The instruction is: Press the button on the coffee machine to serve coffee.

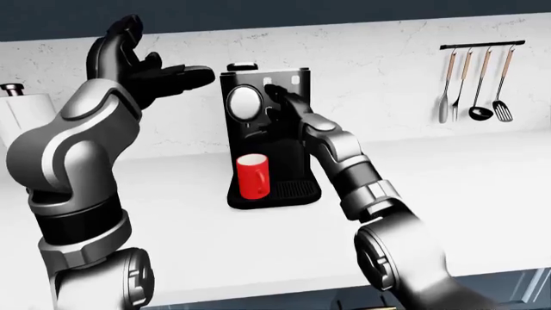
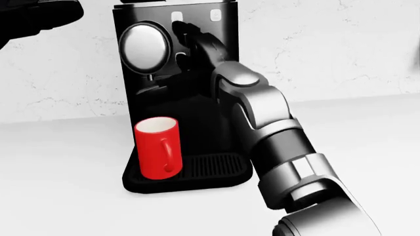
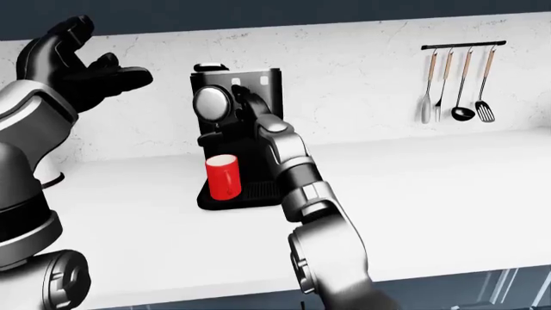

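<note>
A black coffee machine (image 2: pixel 216 64) stands on the white counter against the wall, with a round silver dial (image 2: pixel 144 45) and two small white buttons (image 2: pixel 177 16) at its top. A red mug (image 2: pixel 158 147) stands upright on its drip tray (image 2: pixel 213 167). My right hand (image 2: pixel 187 34) reaches up to the machine's face, fingertips at the left white button; whether they touch it I cannot tell. My left hand (image 1: pixel 150 64) is open and raised in the air, left of the machine, holding nothing.
Several utensils hang on a black rail (image 1: pixel 482 46) on the wall at the right. A white paper towel roll stands at the left edge behind my left arm. The white counter (image 1: pixel 465 187) stretches to the right of the machine.
</note>
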Robot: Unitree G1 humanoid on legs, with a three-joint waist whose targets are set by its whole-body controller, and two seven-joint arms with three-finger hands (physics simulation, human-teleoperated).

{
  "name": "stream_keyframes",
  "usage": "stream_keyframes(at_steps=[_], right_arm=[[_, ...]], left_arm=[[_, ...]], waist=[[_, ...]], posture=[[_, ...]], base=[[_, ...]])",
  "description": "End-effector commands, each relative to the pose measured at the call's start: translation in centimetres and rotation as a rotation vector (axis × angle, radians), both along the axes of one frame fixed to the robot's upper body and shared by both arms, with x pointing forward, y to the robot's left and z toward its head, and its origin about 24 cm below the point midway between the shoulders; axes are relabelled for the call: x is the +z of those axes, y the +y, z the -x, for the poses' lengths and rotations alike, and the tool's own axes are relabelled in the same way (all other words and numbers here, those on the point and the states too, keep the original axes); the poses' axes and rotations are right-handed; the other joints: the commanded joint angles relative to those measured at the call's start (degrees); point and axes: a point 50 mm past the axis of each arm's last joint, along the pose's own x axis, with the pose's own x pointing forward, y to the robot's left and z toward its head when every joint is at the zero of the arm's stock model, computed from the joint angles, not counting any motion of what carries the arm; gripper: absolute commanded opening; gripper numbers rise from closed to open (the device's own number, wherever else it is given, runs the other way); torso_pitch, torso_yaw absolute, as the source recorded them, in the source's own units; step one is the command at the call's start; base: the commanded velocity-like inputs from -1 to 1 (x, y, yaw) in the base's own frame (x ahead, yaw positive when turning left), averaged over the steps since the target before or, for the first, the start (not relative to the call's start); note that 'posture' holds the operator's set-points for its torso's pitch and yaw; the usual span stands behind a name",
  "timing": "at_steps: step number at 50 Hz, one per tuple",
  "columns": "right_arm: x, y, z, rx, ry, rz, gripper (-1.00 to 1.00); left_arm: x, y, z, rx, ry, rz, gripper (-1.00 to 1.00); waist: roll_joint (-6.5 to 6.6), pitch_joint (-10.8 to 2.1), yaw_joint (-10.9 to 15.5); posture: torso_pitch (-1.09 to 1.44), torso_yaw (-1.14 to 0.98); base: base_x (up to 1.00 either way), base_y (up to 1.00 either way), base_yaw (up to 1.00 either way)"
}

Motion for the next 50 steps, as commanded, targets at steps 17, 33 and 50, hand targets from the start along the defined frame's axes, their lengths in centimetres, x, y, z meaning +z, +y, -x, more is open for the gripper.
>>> stream_keyframes(at_steps=[17, 33, 50], right_arm=[[2.9, 0.3, -0.6, -0.002, -0.115, -0.033, 1.00], [3.0, 0.5, -0.9, -0.013, -0.121, -0.041, 1.00], [3.1, 0.6, -0.9, -0.015, -0.125, -0.051, 1.00]], left_arm=[[1.9, -0.1, 0.3, 0.000, -0.078, 0.000, 1.00], [1.9, -0.1, 0.5, -0.007, -0.086, 0.008, 1.00], [2.5, -0.1, 0.6, -0.009, -0.114, 0.027, 1.00]], waist=[[0.37, -0.20, 0.0], [0.52, -0.18, -0.1], [0.52, -0.54, -0.1]], posture=[[-0.68, 0.00], [-0.68, 0.00], [-0.68, 0.00]], base=[[0.00, 0.00, 0.00], [0.00, 0.00, 0.00], [0.00, 0.00, 0.00]])
